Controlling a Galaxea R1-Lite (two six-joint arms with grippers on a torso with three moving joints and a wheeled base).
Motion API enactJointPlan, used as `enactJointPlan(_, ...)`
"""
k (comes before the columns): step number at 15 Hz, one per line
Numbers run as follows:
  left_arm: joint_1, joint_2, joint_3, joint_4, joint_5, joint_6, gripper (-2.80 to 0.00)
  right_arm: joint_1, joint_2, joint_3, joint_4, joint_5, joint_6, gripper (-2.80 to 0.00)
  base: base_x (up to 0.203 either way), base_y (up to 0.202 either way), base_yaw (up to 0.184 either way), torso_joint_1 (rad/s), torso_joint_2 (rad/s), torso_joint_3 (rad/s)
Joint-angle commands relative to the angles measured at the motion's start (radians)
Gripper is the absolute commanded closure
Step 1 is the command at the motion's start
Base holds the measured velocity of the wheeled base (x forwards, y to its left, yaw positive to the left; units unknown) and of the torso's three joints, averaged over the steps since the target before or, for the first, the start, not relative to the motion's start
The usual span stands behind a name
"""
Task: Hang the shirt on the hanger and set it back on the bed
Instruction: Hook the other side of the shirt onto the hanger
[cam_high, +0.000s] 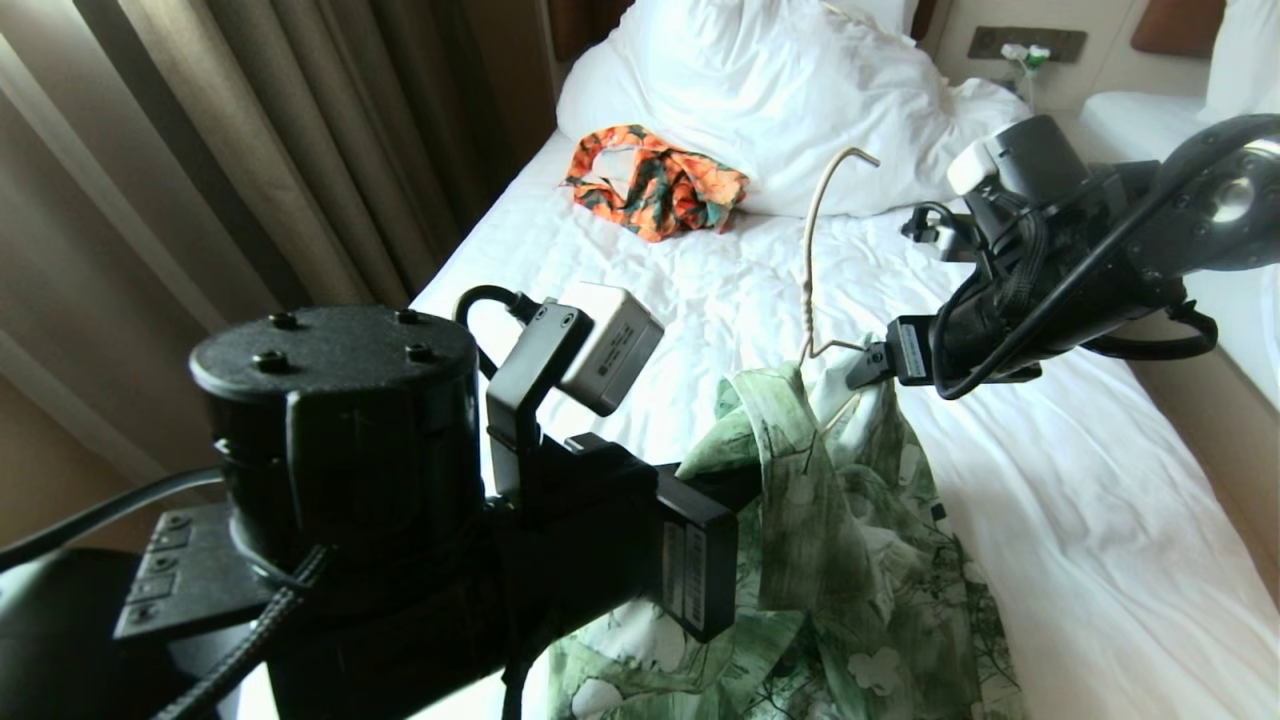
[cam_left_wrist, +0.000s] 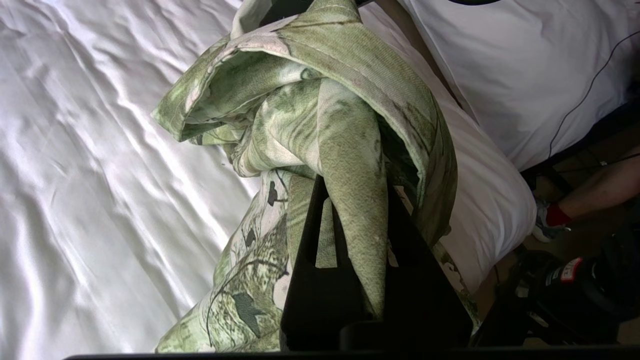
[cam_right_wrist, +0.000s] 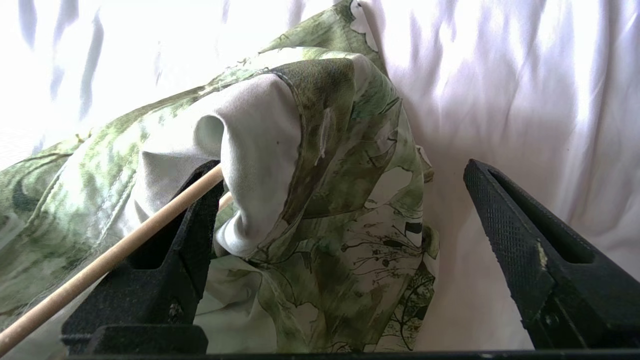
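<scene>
Pinching the shirt (cam_left_wrist: 350, 165) above the bed (cam_high: 1050, 520), the left end effector (cam_left_wrist: 355, 235) held tight; the right end effector (cam_right_wrist: 345, 215) was spread wide beside the hanger (cam_high: 808, 260).

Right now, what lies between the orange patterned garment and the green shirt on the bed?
In the head view, only wrinkled white sheet of the bed lies between the orange garment and the shirt; the hanger rises just right of that stretch.

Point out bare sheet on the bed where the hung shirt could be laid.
Free: the bed sheet right of the shirt, and the strip between the shirt and the orange garment. Crowded: around the hanger, where the left pincer and right pincer work.
</scene>
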Motion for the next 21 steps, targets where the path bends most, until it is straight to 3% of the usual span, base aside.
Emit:
enactJointPlan(1, 0.0, 0.002, 0.0, -0.003, 0.002, 0.0, 0.0, 0.001, 0.012, -0.01, 0.004, -0.001, 0.003, -2.8, 0.0, 0.0, 0.0, 0.0, 0.0, 0.0)
enactJointPlan(2, 0.0, 0.0, 0.0, -0.003, 0.003, 0.0, 0.0, 0.001, 0.012, -0.01, 0.004, -0.001, 0.003, -2.8, 0.0, 0.0, 0.0, 0.0, 0.0, 0.0)
enactJointPlan(3, 0.0, 0.0, 0.0, -0.003, 0.003, 0.0, 0.0, 0.001, 0.012, -0.01, 0.004, -0.003, 0.003, 0.0, 0.0, 0.0, 0.0, 0.0, 0.0, 0.0)
enactJointPlan(15, 0.002, -0.009, 0.014, -0.003, 0.003, -0.003, 0.0, 0.014, 0.015, -0.01, 0.002, 0.006, 0.006, 0.0, 0.0, 0.0, 0.0, 0.0, 0.0, 0.0)
enactJointPlan(21, -0.01, 0.0, 0.037, -0.003, 0.0, -0.001, 0.0, 0.014, -0.027, -0.013, -0.033, 0.057, 0.029, 0.0, 0.0, 0.0, 0.0, 0.0, 0.0, 0.0)
